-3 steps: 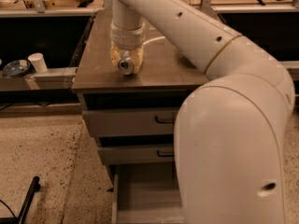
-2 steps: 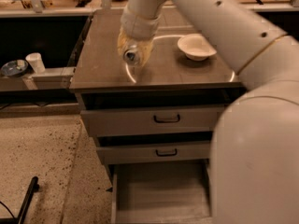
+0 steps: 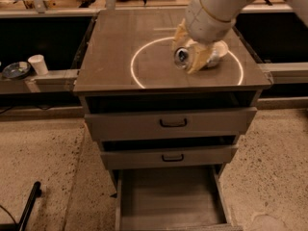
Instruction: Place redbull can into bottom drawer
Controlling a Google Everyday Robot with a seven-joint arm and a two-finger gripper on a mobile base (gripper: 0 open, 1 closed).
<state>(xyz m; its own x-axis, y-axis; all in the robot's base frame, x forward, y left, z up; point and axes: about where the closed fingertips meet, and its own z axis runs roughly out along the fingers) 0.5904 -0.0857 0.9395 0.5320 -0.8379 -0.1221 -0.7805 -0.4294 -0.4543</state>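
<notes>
My gripper (image 3: 187, 48) hangs over the right middle of the cabinet top, at the end of the white arm coming in from the upper right. It is shut on the redbull can (image 3: 183, 56), a silver cylinder held on its side with its shiny round top facing the camera. The can is lifted above the counter. The bottom drawer (image 3: 168, 196) is pulled out below the cabinet front, a grey-brown tray with a plain bare floor. It lies well below and nearer the camera than the can.
A white bowl (image 3: 217, 51) sits on the counter (image 3: 120, 47) just behind the gripper. The two upper drawers with black handles (image 3: 173, 123) are slightly ajar. A white paper cup (image 3: 37, 64) and a dark dish (image 3: 15, 70) stand on a ledge at left.
The arm has swung to the right across the counter top with the can in the gripper, and no longer blocks the view, so the whole cabinet front shows.
</notes>
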